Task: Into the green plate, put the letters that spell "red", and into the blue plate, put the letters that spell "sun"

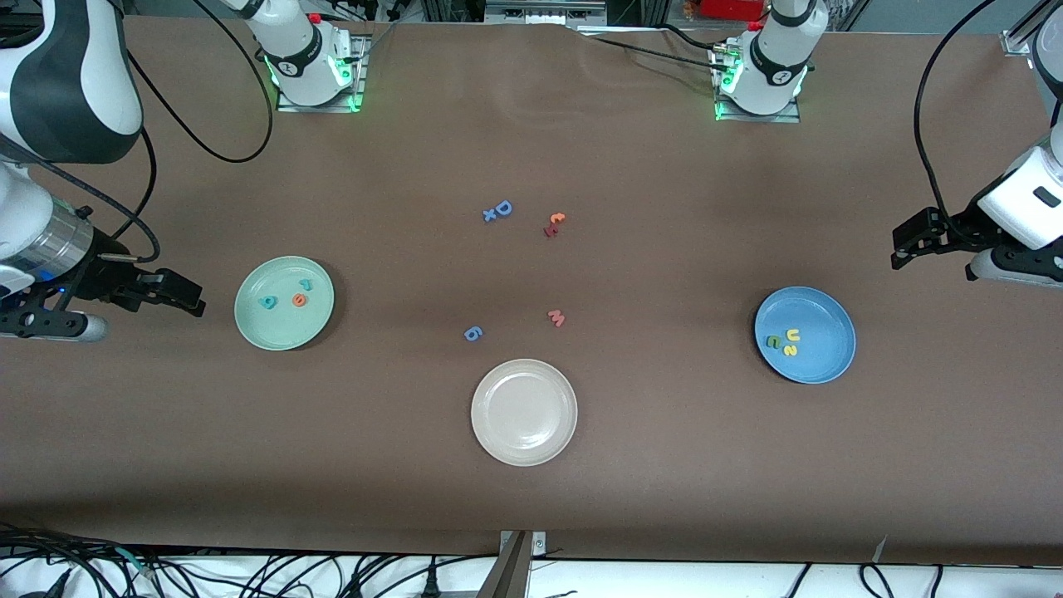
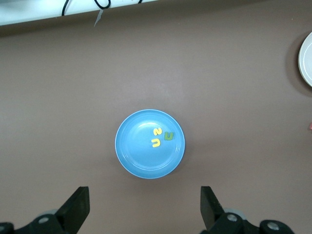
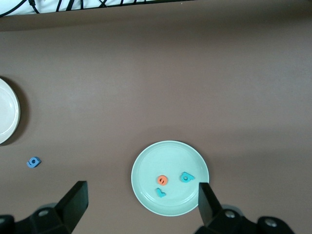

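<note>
The left gripper (image 2: 144, 207) hangs with jaws spread wide and empty beside the blue plate (image 1: 822, 361), which holds the "sun" letters (image 1: 785, 341). The right gripper (image 3: 141, 207), jaws equally wide and empty, hangs beside the green plate (image 1: 257, 320) holding the "red" letters (image 1: 288, 297). The letters' shapes are hard to read.

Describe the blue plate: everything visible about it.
The blue plate is round, shallow and sky-blue, smooth with a raised rim, and looks like plastic. It sits flat on the brown table toward the left arm's end. Three small foam letters lie close together inside it, off centre: a yellow u, a yellow s and a green n. Nothing else touches it; the left gripper is open, above and apart from it.
</note>
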`<state>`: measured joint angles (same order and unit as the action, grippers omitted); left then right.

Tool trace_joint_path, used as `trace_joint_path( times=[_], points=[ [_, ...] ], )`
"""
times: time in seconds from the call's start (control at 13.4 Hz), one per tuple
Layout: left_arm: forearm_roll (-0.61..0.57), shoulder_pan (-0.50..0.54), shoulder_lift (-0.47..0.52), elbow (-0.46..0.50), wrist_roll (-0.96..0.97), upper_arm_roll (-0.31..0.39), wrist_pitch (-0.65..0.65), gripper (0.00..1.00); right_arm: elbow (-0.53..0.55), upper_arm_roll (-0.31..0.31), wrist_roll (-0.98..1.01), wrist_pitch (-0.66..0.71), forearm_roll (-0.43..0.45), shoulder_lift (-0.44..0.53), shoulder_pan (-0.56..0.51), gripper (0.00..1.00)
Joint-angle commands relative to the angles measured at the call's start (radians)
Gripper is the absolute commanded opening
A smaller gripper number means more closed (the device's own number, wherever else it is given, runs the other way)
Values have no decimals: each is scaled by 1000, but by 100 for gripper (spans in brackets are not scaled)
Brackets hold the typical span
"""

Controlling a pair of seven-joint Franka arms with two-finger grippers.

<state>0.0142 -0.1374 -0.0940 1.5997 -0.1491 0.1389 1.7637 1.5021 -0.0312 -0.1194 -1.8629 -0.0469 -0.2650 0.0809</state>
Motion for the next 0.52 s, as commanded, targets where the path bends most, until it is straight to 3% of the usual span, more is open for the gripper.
trace_joint_path(
  times=[0.0,0.45],
  points=[
    [-7,-1,20,-21,-10,-5,-59,100,-11,2,1,4,10,-2,-3,100],
    [-7,7,14,-23,-10,-4,-66,100,-10,2,1,2,13,-2,-3,100]
  ],
)
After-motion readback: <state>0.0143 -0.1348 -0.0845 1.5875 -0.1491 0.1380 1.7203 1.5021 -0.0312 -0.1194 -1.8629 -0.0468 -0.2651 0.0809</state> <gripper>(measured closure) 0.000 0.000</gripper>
